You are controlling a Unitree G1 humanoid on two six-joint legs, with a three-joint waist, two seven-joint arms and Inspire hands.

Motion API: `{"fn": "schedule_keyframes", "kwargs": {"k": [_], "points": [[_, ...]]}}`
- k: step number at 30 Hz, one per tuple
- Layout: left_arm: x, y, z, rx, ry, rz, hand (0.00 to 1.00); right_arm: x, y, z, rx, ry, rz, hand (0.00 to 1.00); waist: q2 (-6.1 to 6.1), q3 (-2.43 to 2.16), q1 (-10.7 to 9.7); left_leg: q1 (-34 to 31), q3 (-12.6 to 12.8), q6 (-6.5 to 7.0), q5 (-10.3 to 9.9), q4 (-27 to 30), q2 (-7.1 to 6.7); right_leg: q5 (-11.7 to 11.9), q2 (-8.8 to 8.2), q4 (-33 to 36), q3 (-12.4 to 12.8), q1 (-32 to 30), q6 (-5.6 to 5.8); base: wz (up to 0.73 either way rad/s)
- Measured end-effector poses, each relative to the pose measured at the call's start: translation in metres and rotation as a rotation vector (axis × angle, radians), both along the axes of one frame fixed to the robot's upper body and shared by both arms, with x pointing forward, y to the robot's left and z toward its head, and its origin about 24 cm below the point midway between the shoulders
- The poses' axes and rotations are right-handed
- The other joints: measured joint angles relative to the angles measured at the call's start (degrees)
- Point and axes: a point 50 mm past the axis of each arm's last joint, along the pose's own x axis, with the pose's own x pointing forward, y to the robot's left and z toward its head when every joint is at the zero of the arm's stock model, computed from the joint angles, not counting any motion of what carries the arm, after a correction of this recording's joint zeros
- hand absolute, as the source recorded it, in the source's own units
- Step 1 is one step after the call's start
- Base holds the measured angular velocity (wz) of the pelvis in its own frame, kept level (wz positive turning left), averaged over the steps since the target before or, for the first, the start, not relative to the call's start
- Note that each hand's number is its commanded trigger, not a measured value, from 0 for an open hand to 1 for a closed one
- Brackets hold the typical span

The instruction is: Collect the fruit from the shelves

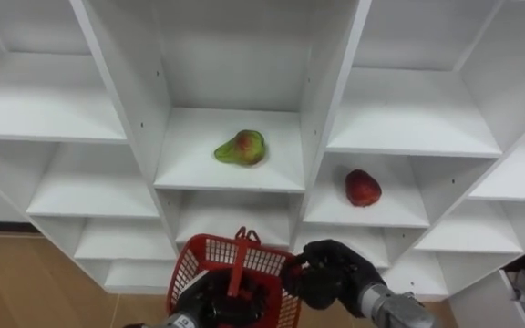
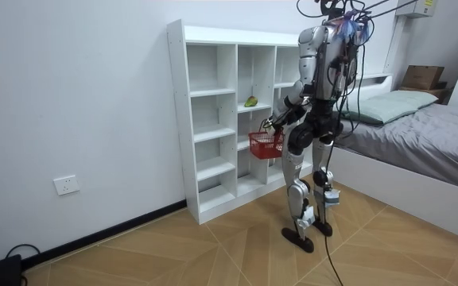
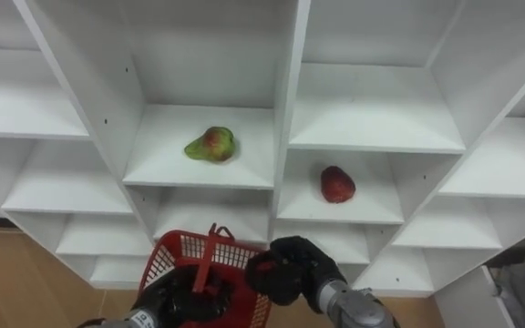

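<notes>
Pear (image 1: 241, 148): laid on its side in the middle compartment, apart from the walls; judged light, firm and smooth, so likely to roll if nudged; best enclosed round the fat end from the front.
Red fruit (image 1: 363, 188): set in the next compartment to the right, one shelf lower; small and rounded, probably softer; a gentle wrap is advised.
Basket (image 1: 210, 258): carried low before the closet (image 1: 408, 137) by its handle; stiff red mesh; contents cannot be made out.
Left hand (image 1: 197, 305): closed on the basket handle.
Right hand (image 1: 331, 273): curled loosely beside the basket's right rim; nothing is seen in it.
Obstacles: the divider (image 1: 322, 109) between the two fruits, and the shelf above each, narrow the reach; the basket itself is held below both.
Bed (image 2: 420, 135): behind the robot, well apart.
</notes>
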Motion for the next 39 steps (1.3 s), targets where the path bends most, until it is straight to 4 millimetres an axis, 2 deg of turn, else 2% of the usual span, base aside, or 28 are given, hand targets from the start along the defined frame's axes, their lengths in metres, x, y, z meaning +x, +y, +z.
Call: {"fn": "schedule_keyframes", "kwargs": {"k": [18,24,39], "points": [[-0.001,-0.001,-0.001,-0.012,0.006,-0.018,1.00,0.005,0.016,-0.002,0.024,0.013,0.014,1.00,-0.06,0.11,-0.02,0.13,-1.76,0.07,0.04,0.94,-0.42,-0.12,-0.43,-0.81,-1.70,1.35,0.20,0.05],[-0.005,-0.005,-0.004,-0.016,0.025,-0.032,1.00,0.006,0.020,-0.001,0.030,0.010,0.015,1.00,-0.11,0.29,-0.01,0.07,-2.23,0.10,0.07,0.93,-0.43,-0.13,-0.45,-0.80,-2.16,2.10,0.20,0.05],[-0.010,-0.013,-0.006,-0.020,0.039,-0.070,1.00,0.008,0.027,-0.001,0.045,0.016,-0.001,1.00,-0.04,0.31,-0.09,-0.01,-3.01,0.11,0.12,0.90,-0.47,-0.13,-0.49,-0.81,-3.27,2.40,0.20,0.03]]}}
